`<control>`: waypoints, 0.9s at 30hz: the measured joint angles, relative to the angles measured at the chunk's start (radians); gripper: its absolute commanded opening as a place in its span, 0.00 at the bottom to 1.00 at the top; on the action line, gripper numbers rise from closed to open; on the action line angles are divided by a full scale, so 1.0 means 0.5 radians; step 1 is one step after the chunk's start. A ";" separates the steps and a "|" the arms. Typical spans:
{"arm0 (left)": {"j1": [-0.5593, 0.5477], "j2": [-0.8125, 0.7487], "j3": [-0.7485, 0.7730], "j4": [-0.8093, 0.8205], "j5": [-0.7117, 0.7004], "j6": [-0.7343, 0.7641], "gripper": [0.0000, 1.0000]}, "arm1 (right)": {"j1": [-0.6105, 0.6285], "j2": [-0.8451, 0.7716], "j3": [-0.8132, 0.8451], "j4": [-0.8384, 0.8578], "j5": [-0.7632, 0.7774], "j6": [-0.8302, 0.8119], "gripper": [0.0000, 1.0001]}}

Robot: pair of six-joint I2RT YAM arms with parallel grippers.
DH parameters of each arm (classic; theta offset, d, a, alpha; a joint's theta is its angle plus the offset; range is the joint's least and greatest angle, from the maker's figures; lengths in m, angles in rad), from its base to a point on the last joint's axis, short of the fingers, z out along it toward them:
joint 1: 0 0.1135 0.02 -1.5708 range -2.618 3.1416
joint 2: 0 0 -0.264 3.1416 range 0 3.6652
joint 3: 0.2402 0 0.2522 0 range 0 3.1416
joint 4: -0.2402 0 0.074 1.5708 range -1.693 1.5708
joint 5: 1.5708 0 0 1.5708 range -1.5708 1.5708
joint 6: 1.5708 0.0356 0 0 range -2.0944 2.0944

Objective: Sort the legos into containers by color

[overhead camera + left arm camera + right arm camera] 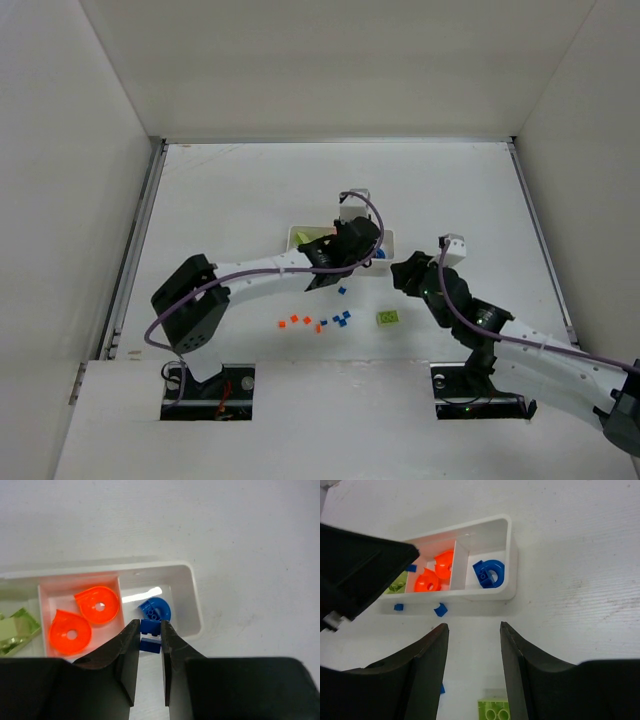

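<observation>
My left gripper (150, 626) is shut on a small blue lego (150, 628), held over the right-hand container of the white tray (196, 605). A round blue piece (157, 608) lies in that container. Two round orange pieces (97, 605) fill the middle one, and lime green pieces (17, 630) sit in the left one. From above, the left gripper (358, 243) covers most of the tray (298, 234). My right gripper (472, 627) hangs open over bare table, just beyond a lime green lego (493, 710).
Loose on the table in front of the tray lie several orange legos (294, 320), several blue legos (342, 319) and the lime green brick (388, 317). Two blue bits (440, 610) rest against the tray's near wall. White walls close in the table.
</observation>
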 measured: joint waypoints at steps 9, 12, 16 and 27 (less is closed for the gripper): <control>0.060 0.437 0.227 0.018 0.125 0.008 0.27 | -0.001 -0.092 -0.031 -0.131 0.014 0.097 0.51; 0.072 0.474 0.227 0.008 0.153 0.004 0.37 | 0.000 -0.077 -0.031 -0.183 0.017 0.138 0.55; 0.089 0.468 0.227 0.031 0.167 0.005 0.45 | 0.050 -0.006 -0.020 -0.298 0.031 0.207 0.69; 0.123 -0.199 -0.308 0.076 0.166 0.003 0.43 | 0.542 0.250 0.208 -0.777 0.027 0.430 0.88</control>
